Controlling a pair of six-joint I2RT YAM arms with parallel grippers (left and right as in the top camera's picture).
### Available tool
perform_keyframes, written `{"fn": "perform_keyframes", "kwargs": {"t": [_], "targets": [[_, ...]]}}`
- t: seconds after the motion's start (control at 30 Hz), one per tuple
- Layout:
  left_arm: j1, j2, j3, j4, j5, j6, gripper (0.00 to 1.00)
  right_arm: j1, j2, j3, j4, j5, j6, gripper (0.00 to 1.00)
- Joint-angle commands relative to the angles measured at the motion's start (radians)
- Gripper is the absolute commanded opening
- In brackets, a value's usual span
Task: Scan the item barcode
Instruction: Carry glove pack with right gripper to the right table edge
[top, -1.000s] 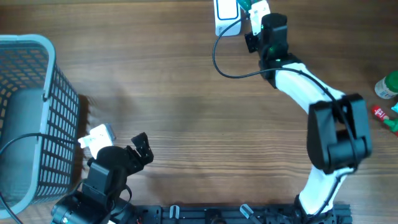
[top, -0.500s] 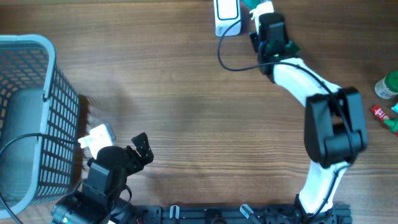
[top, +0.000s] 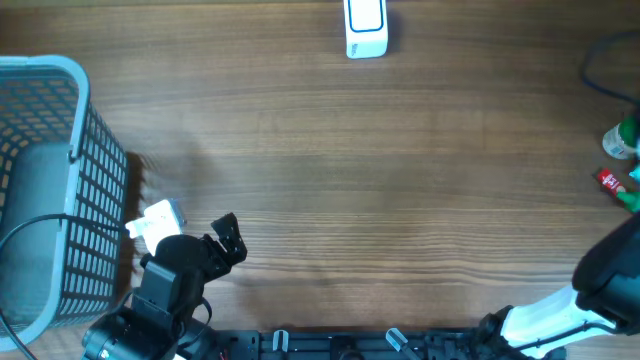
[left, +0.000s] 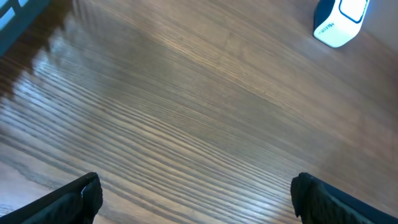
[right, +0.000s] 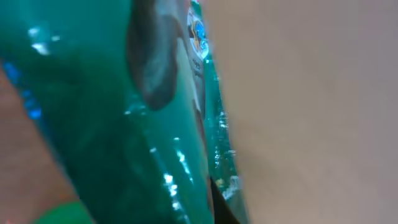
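Green packet (right: 124, 124) fills the right wrist view, blurred.

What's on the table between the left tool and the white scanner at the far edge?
Nothing: only bare wooden table lies between the left tool and the scanner, as the overhead and left wrist views both show.

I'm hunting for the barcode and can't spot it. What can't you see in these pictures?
Barcode: the right wrist view shows only the green packet, too close and blurry to read.
Right arm: mostly beyond the overhead view's bottom-right corner; its tip is unseen.
Green-and-white item and red item: cut by the overhead's right edge, too small to name.
Scanner: top cut off overhead.
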Motion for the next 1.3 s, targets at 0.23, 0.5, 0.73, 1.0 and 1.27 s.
{"fn": "perform_keyframes", "kwargs": {"t": [0.23,0.5,0.73,1.0,1.27], "targets": [[-0.003,-0.007,0.014,0.002,-0.016,0.020,1.00,-0.218,0.092,0.002,-0.132,-0.460,0.196,0.04],[-0.003,-0.007,0.014,0.002,-0.016,0.019,1.00,-0.219,0.145,0.002,-0.123,-0.396,0.263,0.24],[-0.003,-0.007,0.014,0.002,-0.016,0.020,1.00,-0.173,-0.118,0.004,-0.084,-0.484,0.377,1.00],[-0.003,-0.007,0.014,0.002,-0.016,0.019,1.00,0.132,-0.616,0.004,-0.094,-0.718,0.414,1.00],[-0.003,-0.007,0.014,0.002,-0.016,0.020,1.00,0.211,-0.993,0.004,-0.500,-1.093,0.861,1.00]]}}
